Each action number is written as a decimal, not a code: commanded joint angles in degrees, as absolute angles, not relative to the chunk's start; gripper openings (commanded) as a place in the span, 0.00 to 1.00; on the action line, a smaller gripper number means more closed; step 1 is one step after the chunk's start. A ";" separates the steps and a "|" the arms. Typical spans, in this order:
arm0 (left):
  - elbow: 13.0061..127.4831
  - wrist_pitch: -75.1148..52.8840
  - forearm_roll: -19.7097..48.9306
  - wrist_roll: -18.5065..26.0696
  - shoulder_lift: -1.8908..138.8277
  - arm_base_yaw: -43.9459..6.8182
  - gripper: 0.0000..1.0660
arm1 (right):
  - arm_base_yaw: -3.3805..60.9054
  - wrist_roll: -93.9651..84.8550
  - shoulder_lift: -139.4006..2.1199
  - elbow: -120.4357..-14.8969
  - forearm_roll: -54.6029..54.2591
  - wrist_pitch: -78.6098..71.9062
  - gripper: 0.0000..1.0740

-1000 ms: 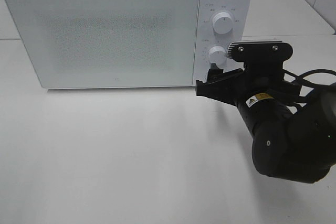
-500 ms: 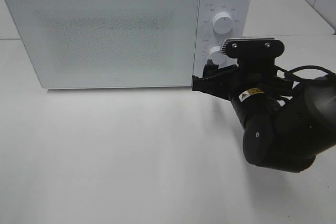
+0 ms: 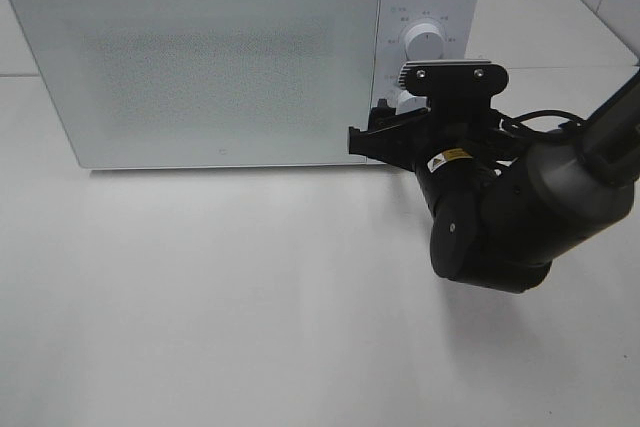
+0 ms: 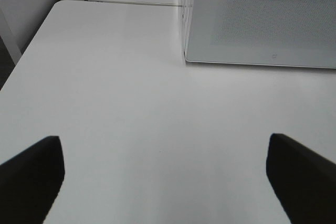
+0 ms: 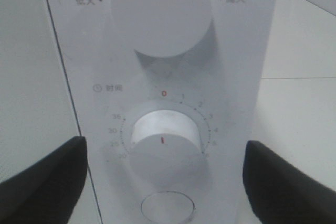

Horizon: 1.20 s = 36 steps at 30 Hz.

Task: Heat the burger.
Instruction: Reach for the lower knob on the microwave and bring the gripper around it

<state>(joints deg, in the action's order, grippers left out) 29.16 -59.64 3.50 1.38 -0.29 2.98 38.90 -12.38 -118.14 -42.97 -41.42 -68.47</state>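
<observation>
Right gripper point(image 5: 164, 169) wide, empty; timer knob point(image 5: 165, 140) sits between its jaws. Risk: an off-centre close slips off — timer left at zero.

The burger is out of sight in every view. The white microwave point(image 3: 200, 57) stands upright on the worktop point(image 3: 250, 297), its speckled grey door point(image 3: 195, 62) shut. Its timer knob point(image 5: 164, 145), red mark at 0, sits straight ahead of the right pincer point(image 5: 164, 153), framed between the spread fingers and untouched. The power knob point(image 5: 160, 9) is just above it.
</observation>
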 commanded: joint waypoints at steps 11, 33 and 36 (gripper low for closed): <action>28.88 -59.36 4.01 1.15 -1.38 3.09 0.94 | 36.96 -13.69 -120.15 -47.38 -40.51 -67.09 0.71; 28.88 -59.36 4.01 1.15 -1.38 3.09 0.94 | 36.55 -13.81 -120.84 -47.56 -39.65 -68.58 0.42; 28.88 -59.36 4.01 1.15 -1.38 3.09 0.94 | 36.55 -13.69 -120.84 -47.56 -39.65 -68.58 0.20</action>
<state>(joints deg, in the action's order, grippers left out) 29.16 -59.64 3.50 1.38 -0.29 2.98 37.01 -13.35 -120.84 -46.87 -40.22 -67.32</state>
